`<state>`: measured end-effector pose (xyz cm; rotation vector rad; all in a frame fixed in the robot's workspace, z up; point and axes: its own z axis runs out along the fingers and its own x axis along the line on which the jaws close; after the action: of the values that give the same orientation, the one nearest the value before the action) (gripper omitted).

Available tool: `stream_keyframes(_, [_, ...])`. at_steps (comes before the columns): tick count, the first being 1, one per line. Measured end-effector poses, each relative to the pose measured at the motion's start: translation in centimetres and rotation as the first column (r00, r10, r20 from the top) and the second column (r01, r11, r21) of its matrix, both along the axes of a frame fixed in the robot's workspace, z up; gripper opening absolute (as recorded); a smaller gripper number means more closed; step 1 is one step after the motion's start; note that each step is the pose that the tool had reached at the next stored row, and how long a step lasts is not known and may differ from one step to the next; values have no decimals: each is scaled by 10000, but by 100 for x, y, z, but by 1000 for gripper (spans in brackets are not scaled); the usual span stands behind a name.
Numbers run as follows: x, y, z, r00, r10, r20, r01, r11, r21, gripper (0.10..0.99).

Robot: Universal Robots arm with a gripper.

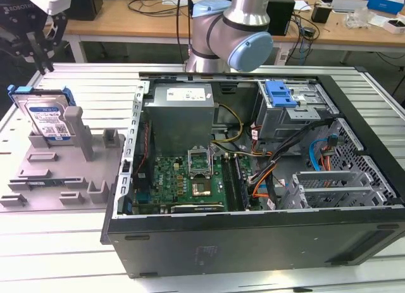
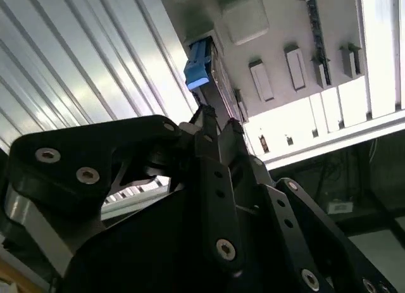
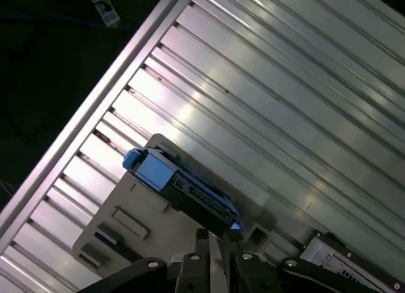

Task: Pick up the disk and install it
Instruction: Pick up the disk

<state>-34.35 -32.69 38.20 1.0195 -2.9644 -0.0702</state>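
So, quick status: my fingers [image 1: 39,57] are pinched narrow, tips just about together, with nothing between them. In the exterior view they hang over the far left corner of the ribbed metal table [image 1: 95,84], above the disk [image 1: 47,119] and not touching it.

The disk stands on edge, tilted back, in a grey holder [image 1: 79,157] at the exterior view's left. Its white-and-blue label faces the camera, and the blue carrier bracket wraps around its rim. In both wrist views the fingers [image 2: 205,133] [image 3: 201,243] point toward the blue-framed edge of the disk [image 2: 197,65] [image 3: 183,185], with a gap showing between the tips and the bracket.

Well apart from that, toward the exterior view's right, the computer case [image 1: 253,242] lies on its side on the table with its open side up. Inside it I can make out the green motherboard [image 1: 190,179], the grey power supply [image 1: 180,116] and a blue latch piece [image 1: 280,93] on top of the drive cage near the far corner. My arm [image 1: 231,27], grey with blue caps, rises just behind the case.
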Motion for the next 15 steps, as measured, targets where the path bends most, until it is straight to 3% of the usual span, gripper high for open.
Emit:
stream_keyframes(3, [0, 0, -1, 9980, 637, 0, -637, 9980, 0, 416])
stream_keyframes(4, [0, 0, -1, 9964, 843, -1, -843, 9964, 0, 416])
stream_keyframes(5, [0, 0, -1, 9945, 1049, -1, -1049, 9945, 0, 482])
stream_keyframes(7, [0, 0, -2, 9888, 1493, 0, -1493, 9888, 1, 482])
stream_keyframes(11, [0, 0, -2, 9727, 2323, 0, -2323, 9727, 1, 482])
stream_keyframes(15, [0, 0, -2, 9515, 3077, 0, -3077, 9515, -1, 482])
